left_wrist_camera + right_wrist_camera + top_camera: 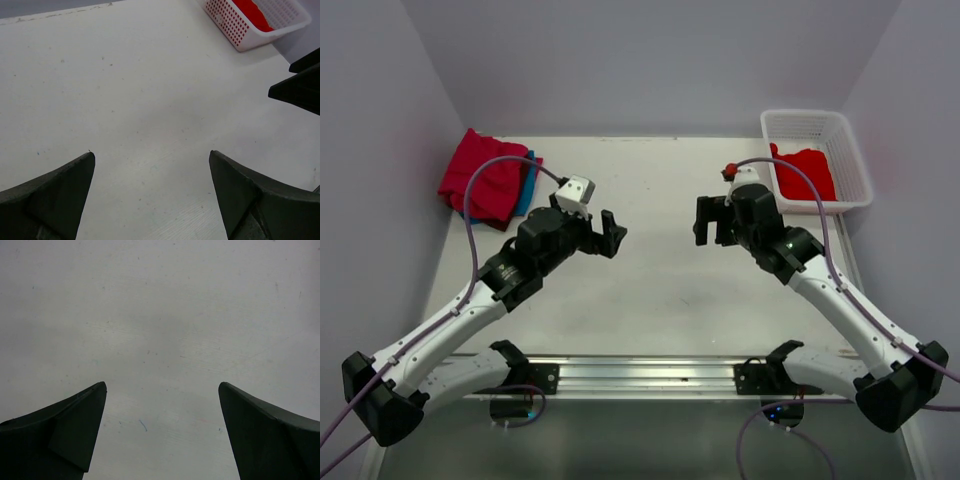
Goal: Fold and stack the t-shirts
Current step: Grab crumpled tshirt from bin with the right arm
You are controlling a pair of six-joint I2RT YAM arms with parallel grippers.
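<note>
Hovering over the surface, left tool and right tool stood spread, empty; lifting the red t-shirt cleanly likely meant pinching cloth, not basket mesh.

Crimson-pink cloth t-shirt atop teal-blue cloth t-shirt, far L corner. Bright red cloth t-shirt in white plastic mesh basket. L gripper & R gripper: jaws apart, empty.

The crimson-pink t-shirt and the teal-blue t-shirt are plain. The bright red t-shirt contrasts with the white mesh basket. The table is off-white, and the left gripper and right gripper are black.
</note>
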